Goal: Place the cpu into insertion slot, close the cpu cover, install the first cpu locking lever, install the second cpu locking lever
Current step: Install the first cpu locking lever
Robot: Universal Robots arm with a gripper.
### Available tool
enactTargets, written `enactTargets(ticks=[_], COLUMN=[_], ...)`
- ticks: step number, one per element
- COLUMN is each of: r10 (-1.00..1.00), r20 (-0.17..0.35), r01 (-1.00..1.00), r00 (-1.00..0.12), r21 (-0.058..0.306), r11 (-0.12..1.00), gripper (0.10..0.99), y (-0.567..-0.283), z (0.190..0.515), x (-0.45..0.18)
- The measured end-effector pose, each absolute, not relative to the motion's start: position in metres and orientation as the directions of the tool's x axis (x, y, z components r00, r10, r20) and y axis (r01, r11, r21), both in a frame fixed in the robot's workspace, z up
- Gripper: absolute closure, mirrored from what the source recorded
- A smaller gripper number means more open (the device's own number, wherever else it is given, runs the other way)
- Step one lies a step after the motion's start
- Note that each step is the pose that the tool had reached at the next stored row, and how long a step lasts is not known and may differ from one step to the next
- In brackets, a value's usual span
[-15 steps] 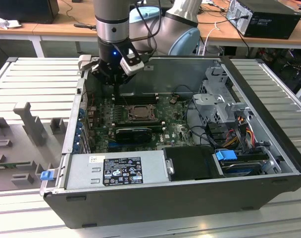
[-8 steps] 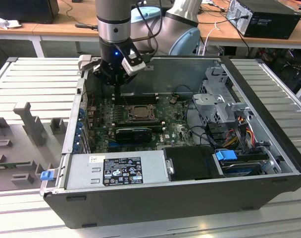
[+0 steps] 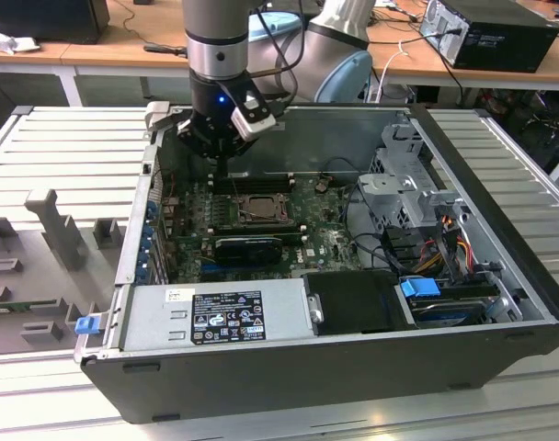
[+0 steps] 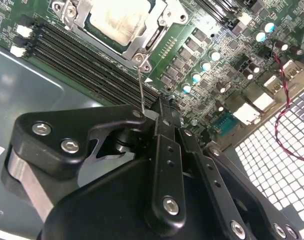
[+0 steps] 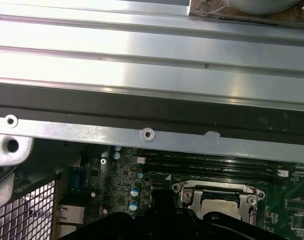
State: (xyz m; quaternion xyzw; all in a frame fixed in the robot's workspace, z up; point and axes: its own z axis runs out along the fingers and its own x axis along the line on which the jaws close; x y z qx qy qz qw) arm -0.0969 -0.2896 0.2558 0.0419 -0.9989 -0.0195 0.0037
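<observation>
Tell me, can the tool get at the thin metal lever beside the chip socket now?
Probably yes. In the second wrist view the tool sits right at the thin lever, and nothing lies between it and the socket.

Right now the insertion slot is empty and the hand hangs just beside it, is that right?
Not empty: the second wrist view shows the cpu seated in the insertion slot. The hand does hang just beside it.

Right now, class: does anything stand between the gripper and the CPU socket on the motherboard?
Nothing visible does. The gripper hangs over the memory slots beside the insertion slot, where the cpu already sits under the cpu cover; a thin locking lever rises near its fingertips.
</observation>
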Motion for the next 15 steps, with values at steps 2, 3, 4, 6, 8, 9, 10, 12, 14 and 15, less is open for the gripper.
enactTargets(ticks=[2, 3, 4, 6, 8, 9, 10, 12, 14, 15], r10=[-0.084, -0.084, -0.084, -0.084, -0.084, -0.084, -0.084, -0.084, -0.084, -0.084], r20=[0.006, 0.006, 0.006, 0.006, 0.006, 0.006, 0.006, 0.006, 0.006, 0.006], r01=[-0.084, -0.084, -0.084, -0.084, -0.084, -0.084, -0.084, -0.084, -0.084, -0.084], r00=[-0.996, -0.996, -0.996, -0.996, -0.996, -0.996, -0.996, -0.996, -0.996, -0.996], r21=[0.039, 0.039, 0.039, 0.039, 0.039, 0.039, 0.039, 0.039, 0.039, 0.039], r11=[0.996, 0.996, 0.996, 0.996, 0.996, 0.996, 0.996, 0.996, 0.996, 0.996], gripper=[0.98, 0.98, 0.98, 0.98, 0.98, 0.98, 0.98, 0.98, 0.98, 0.98], y=[-0.29, -0.29, -0.29, -0.29, -0.29, -0.29, -0.29, -0.29, -0.29, -0.29], z=[0.256, 0.256, 0.256, 0.256, 0.256, 0.256, 0.256, 0.255, 0.255, 0.255], x=[-0.096, -0.096, -0.095, -0.094, -0.092, -0.09, -0.089, -0.087, -0.085, -0.084])
